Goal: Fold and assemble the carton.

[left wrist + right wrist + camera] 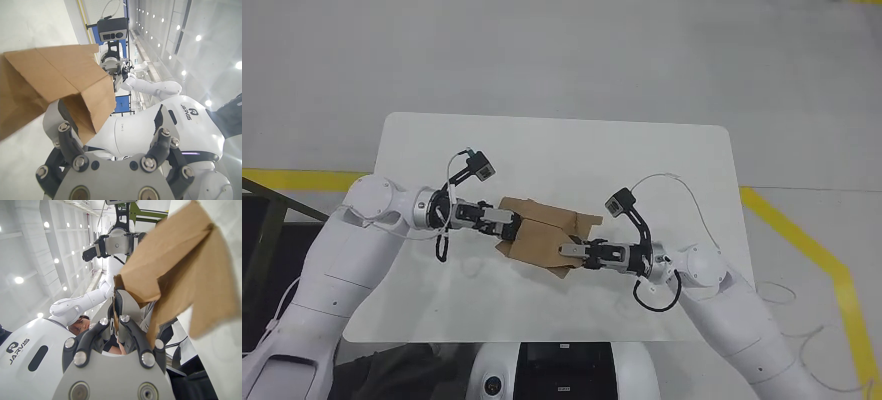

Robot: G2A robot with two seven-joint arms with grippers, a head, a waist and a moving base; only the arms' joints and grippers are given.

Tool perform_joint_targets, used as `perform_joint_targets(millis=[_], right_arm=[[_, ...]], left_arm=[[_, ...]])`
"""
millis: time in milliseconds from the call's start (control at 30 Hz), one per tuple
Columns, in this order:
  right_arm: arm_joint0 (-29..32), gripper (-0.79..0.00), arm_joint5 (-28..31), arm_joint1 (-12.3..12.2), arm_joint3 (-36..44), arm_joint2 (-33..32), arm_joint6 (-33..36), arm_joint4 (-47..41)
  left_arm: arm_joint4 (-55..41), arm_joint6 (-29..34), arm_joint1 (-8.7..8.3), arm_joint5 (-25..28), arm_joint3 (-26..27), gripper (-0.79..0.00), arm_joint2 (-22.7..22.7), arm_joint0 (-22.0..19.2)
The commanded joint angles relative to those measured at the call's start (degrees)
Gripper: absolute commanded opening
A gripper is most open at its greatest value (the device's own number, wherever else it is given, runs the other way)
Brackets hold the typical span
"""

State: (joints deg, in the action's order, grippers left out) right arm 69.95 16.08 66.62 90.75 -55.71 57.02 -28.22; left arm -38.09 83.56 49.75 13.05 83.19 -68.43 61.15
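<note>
A brown carton, partly folded with loose flaps, is held over the middle of the white table. My right gripper is at its near right corner. In the right wrist view that gripper is shut on a thin flap edge of the carton. My left gripper is at the carton's left end. In the left wrist view this gripper is open, fingers wide apart, and a corner of the carton leans against one finger.
The table top has bare room on all sides of the carton, most of it toward the far edge. A thin cable loops from the right wrist. A dark frame stands left of the table, and a yellow floor line runs to the right.
</note>
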Motion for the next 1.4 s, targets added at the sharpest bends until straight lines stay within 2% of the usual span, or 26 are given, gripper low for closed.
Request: perform_joint_targets(millis=[0, 300, 400, 567, 933, 1367], right_arm=[[-0.1, -0.785, 0.4, 0.2, -0.3, 0.3, 0.1, -1.1], [-0.2, -0.785, 2.7, 0.7, -1.7, 0.8, 0.5, -5.6], [-0.5, -0.785, 2.5, 0.9, -2.2, 1.0, 0.6, -5.8], [-1.2, -0.785, 2.6, 1.2, -3.3, 1.5, 0.2, -6.4], [-1.6, -0.785, 4.0, 1.8, -4.9, 1.6, 0.6, -8.8], [-0.9, -0.785, 5.5, 2.0, -5.0, 0.7, -3.8, -4.5]], left_arm=[[-0.6, 0.3, 0.20, -0.1, -0.7, 0.000, 0.5, -0.5], [-3.3, 2.1, 0.94, -0.6, -3.3, 0.000, 2.0, -2.0], [-5.6, 4.4, 1.19, -1.4, -3.4, 0.000, 2.6, -2.3], [-6.8, 4.4, 1.24, -2.2, -2.4, 0.000, 3.8, -2.5], [-7.5, 4.4, 0.53, -4.7, -0.3, 0.000, 8.5, -3.4], [-13.5, 4.4, -1.37, -6.0, 1.0, 0.000, 13.5, -5.4]])
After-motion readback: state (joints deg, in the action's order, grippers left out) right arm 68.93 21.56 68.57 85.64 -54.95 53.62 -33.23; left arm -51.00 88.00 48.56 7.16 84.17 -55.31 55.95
